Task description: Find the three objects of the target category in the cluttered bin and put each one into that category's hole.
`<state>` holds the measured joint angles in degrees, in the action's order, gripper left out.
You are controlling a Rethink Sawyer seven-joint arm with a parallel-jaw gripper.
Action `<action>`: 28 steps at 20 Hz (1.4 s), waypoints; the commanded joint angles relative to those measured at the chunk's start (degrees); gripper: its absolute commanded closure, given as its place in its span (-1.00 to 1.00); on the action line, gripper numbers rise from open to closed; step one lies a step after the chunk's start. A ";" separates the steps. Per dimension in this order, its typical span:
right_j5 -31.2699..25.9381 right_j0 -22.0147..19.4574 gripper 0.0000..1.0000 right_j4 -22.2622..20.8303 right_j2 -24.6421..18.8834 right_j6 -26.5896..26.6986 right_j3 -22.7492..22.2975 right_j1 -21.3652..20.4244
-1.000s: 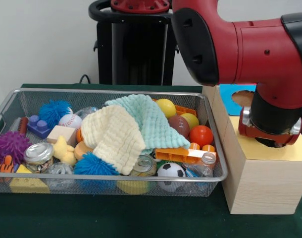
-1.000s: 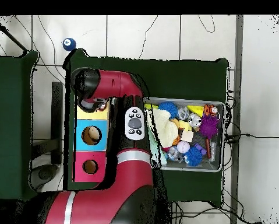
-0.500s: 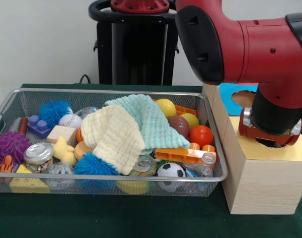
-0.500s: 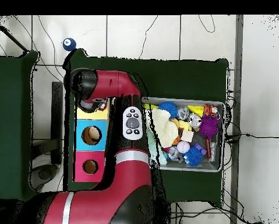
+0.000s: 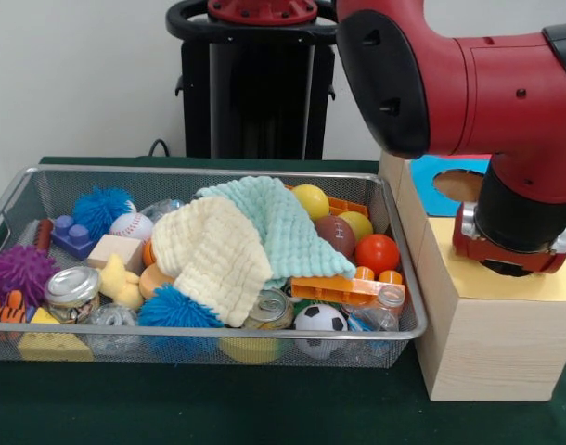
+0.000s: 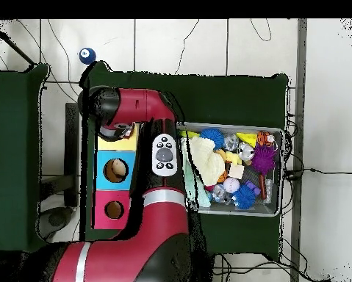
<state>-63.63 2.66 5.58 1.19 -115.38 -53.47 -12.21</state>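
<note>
Arm (image 5: 469, 83) bent over the wooden box (image 5: 492, 338), wrist end low over the yellow panel (image 5: 478, 278) at the box's near end in the front view; gripper (image 5: 510, 269) hidden under the wrist collar, so opening and any load impossible to tell. In the overhead view, arm end above the yellow section (image 6: 120, 139), next to the blue section (image 6: 115, 170) with its round hole and the red section (image 6: 111, 209) with a smaller hole.

Wire bin (image 5: 394, 213) just beside the box, packed full. Two cloths heaped in the middle: cream cloth (image 5: 213, 255) over the mint cloth (image 5: 283, 222). Balls on the box side of the bin: yellow ball (image 5: 311, 199), brown football (image 5: 336, 234), red ball (image 5: 377, 252), soccer ball (image 5: 320, 318) at the front rim. Baseball (image 5: 131, 225) on the other side, by a blue spiky ball (image 5: 99, 209); purple spiky ball (image 5: 19, 271) at the bin's end, a second blue spiky ball (image 5: 174, 309) near the front. Tin (image 5: 71, 287) and another tin (image 5: 272, 309) lying among them, plus a blue brick (image 5: 71, 236), wooden block (image 5: 116, 250) and orange toy (image 5: 343, 289)
</note>
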 commanded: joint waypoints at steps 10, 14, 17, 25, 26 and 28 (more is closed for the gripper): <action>6.59 1.24 1.00 -6.56 2.14 -4.68 2.24 3.82; 6.12 1.89 1.00 -6.67 3.32 -7.78 3.37 4.32; 7.58 2.03 1.00 -6.26 3.01 -8.18 3.44 3.67; 7.96 1.05 1.00 -3.96 1.45 -7.82 6.65 3.87; 7.92 1.01 1.00 -3.99 1.47 -7.76 6.68 3.82; 8.54 0.88 1.00 -3.88 1.11 -7.33 6.08 3.46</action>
<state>-63.50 5.75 2.43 4.41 -115.32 -50.60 -11.50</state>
